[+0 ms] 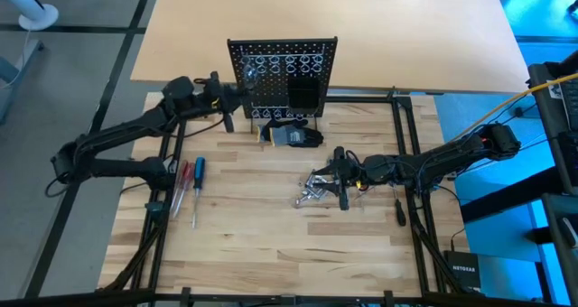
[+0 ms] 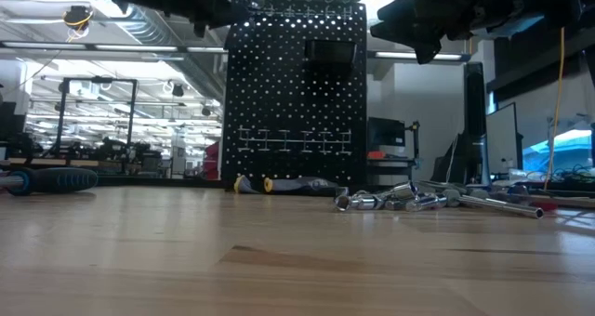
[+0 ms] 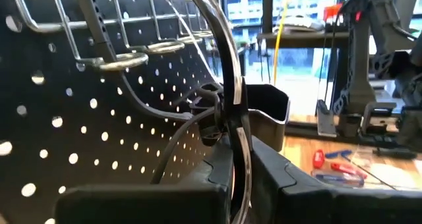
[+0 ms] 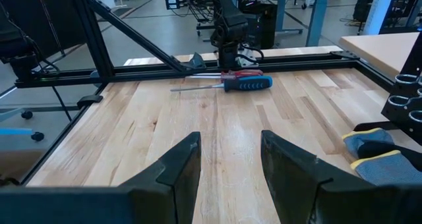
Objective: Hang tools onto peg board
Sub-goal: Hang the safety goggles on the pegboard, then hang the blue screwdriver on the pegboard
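The black peg board [image 1: 280, 77] stands upright at the table's far middle, with pale ring holders [image 3: 125, 60] and a black bin [image 3: 267, 109]. My left gripper [image 1: 237, 92] is at the board's left side, close to the rings, shut on a pair of clear safety glasses [image 3: 227, 85]. Loose silver pieces [image 1: 312, 190] lie in a heap on the table's right middle. My right gripper [image 1: 337, 176] hovers just right of them, open and empty [image 4: 227, 165]. Screwdrivers with blue and red handles [image 1: 187, 179] lie on the table's left. My left gripper pinches the glasses' lower stretch [image 3: 236, 141] between its two fingers. The fingers come about level from the table's left, toward the board. The glasses rise past the fingertips and curve over by the ring holders, clear of the table. Whether their upper end touches a ring, I cannot tell.
A dark glove-like bundle [image 1: 293, 135] with blue and yellow cuffs lies on the table just in front of the board. A black frame rail [image 1: 406, 153] runs around the wooden table. Bare wood lies at the table's near middle [image 1: 271, 244].
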{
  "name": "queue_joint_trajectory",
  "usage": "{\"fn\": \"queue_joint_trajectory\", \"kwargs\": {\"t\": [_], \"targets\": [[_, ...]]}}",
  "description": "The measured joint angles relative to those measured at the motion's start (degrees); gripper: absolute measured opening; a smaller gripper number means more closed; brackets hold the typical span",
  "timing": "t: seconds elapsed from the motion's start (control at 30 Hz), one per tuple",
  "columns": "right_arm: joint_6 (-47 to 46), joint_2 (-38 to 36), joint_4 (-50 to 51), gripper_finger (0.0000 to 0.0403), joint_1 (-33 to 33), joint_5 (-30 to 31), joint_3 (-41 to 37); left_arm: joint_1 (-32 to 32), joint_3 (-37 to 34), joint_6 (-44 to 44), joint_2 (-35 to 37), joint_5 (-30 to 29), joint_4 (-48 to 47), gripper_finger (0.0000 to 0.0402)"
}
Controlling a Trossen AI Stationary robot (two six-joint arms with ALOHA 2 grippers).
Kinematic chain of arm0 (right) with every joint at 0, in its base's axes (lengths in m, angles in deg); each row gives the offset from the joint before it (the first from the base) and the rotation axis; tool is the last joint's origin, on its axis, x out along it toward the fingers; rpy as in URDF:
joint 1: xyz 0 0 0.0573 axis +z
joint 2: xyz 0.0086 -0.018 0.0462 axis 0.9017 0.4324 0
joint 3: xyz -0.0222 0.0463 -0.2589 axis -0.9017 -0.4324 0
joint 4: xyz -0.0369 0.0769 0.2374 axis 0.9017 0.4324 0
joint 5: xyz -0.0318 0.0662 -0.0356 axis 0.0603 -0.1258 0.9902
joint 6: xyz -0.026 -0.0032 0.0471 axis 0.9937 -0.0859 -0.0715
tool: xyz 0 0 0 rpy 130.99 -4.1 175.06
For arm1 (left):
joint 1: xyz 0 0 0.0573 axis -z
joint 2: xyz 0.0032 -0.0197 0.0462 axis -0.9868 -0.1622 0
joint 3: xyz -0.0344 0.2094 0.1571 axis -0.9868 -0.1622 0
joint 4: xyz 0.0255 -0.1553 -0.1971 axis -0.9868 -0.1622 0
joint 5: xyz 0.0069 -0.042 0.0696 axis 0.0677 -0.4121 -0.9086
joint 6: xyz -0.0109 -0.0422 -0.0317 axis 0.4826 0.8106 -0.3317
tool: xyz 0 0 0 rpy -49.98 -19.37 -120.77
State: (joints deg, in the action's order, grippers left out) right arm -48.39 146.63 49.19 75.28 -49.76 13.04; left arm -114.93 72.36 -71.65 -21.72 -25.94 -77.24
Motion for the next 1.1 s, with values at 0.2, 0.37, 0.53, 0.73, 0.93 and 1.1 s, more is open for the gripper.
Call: {"fn": "queue_joint_trajectory", "kwargs": {"t": [0.2, 0.37, 0.53, 0.73, 0.93, 1.1], "targets": [[0.09, 0.00, 0.03, 0.0159, 0.02, 0.00, 0.00, -0.02, -4.94, 0.68, 0.02, 0.55, 7.70, 0.0018], [0.15, 0.00, 0.00, 0.0159, 0.01, 0.00, 0.00, -0.04, -6.81, -0.38, 0.09, -0.31, 9.83, 0.0028], [0.20, 0.00, -0.01, 0.0159, 0.00, 0.00, 0.00, -0.05, -6.83, -1.78, 0.07, -1.05, 9.75, 0.0038], [0.20, 0.00, -0.01, 0.0159, 0.02, 0.00, 0.00, -0.02, -6.89, 0.94, 0.50, -5.22, 8.83, 0.0073], [0.17, 0.00, 0.19, 0.0159, 0.01, 0.00, 0.00, -0.02, -7.09, 1.05, 4.04, -5.28, 8.15, 0.0133], [0.17, 0.00, 0.32, 0.0159, 0.02, 0.00, 0.00, 0.02, -7.02, 1.18, 8.44, -5.27, 5.70, 0.0162]]}}
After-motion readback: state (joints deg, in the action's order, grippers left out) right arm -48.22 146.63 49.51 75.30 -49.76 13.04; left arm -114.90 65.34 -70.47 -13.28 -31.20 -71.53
